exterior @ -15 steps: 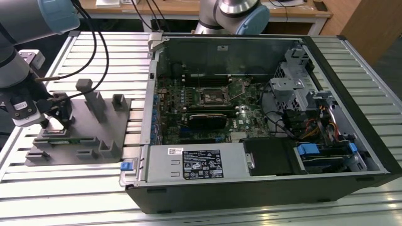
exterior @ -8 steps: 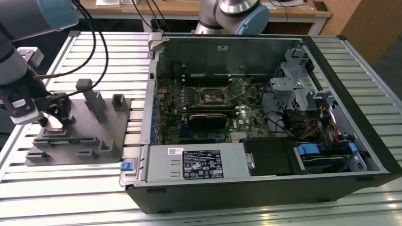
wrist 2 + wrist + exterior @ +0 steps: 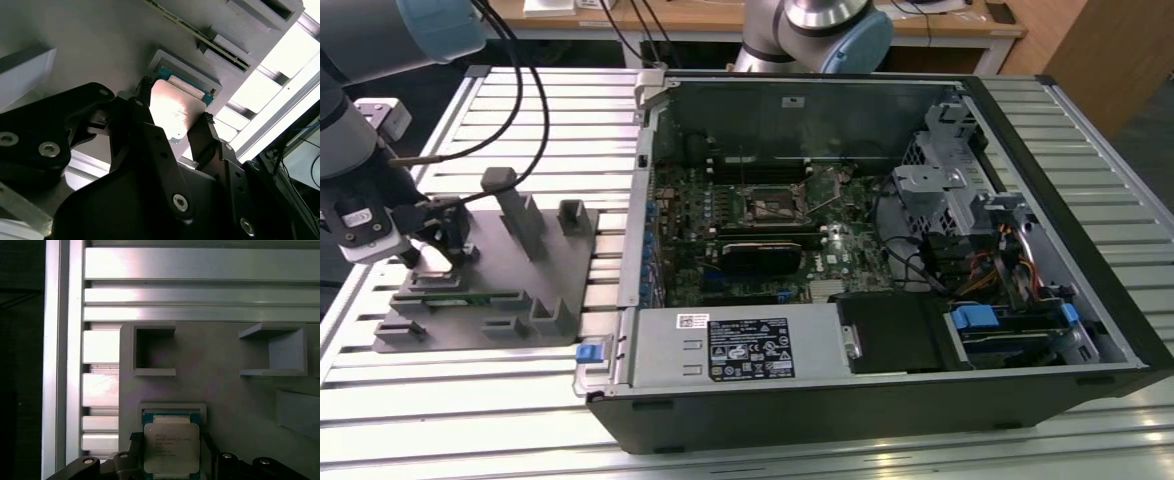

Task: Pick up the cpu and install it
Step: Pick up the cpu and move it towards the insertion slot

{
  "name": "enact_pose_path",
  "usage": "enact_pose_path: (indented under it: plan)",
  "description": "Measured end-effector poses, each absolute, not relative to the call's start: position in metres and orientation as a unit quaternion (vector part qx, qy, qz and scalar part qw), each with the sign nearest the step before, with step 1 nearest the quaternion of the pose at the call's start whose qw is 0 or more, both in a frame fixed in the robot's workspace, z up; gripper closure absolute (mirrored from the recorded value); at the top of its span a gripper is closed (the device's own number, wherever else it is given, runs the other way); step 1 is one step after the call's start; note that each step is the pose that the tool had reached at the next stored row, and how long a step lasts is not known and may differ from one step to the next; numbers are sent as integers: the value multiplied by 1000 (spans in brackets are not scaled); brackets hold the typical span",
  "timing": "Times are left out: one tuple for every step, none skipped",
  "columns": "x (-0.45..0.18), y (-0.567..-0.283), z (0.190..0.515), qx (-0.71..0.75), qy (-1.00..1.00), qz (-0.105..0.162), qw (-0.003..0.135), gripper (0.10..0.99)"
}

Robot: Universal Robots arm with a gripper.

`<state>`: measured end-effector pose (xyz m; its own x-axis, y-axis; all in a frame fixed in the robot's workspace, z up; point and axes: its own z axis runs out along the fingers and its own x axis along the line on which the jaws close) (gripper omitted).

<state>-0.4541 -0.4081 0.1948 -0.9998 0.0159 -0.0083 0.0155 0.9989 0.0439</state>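
Contact on the chip, by the look of it: the hand (image 3: 438, 252) is down over the grey fixture (image 3: 520, 268) at the exterior view's left. In the second wrist view its two fingers (image 3: 207, 137) sit against opposite edges of the cpu (image 3: 175, 111), so I read it as clamped on the part. An edge hold makes sense, since it leaves the pale metal top untouched and keeps the chip level. The cpu is at its shallow square pocket (image 3: 172, 406) on the fixture (seated or just lifted, I cannot tell), a nest that fixes where the chip is found. Count time: one cpu, one hand, two fingers, and two empty box pockets (image 3: 154, 351) past the chip in the first wrist view. Just beside the fixture on the bench (image 3: 480, 430), one open computer case (image 3: 881, 425) lies on its side, so its one dark socket (image 3: 767, 205) faces up.
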Motion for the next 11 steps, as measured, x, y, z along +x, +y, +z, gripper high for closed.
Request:
enact_pose_path:
  plan:
    - [-454,-408,196,8,1000,22,4,545]
    - [-454,-408,196,8,1000,22,5,545]
    - [-454,-408,197,8,1000,22,4,545]
    - [-454,-408,198,8,1000,22,5,545]
    - [-454,-408,199,8,1000,22,5,545]
    - [-454,-408,199,8,1000,22,5,545]
    - [-454,-408,200,8,1000,22,5,545]
    - [-454,-408,200,8,1000,22,5,545]
    - [-454,-408,201,8,1000,22,5,545]
    - [-454,-408,201,8,1000,22,5,545]
    - [-454,-408,202,8,1000,22,5,545]
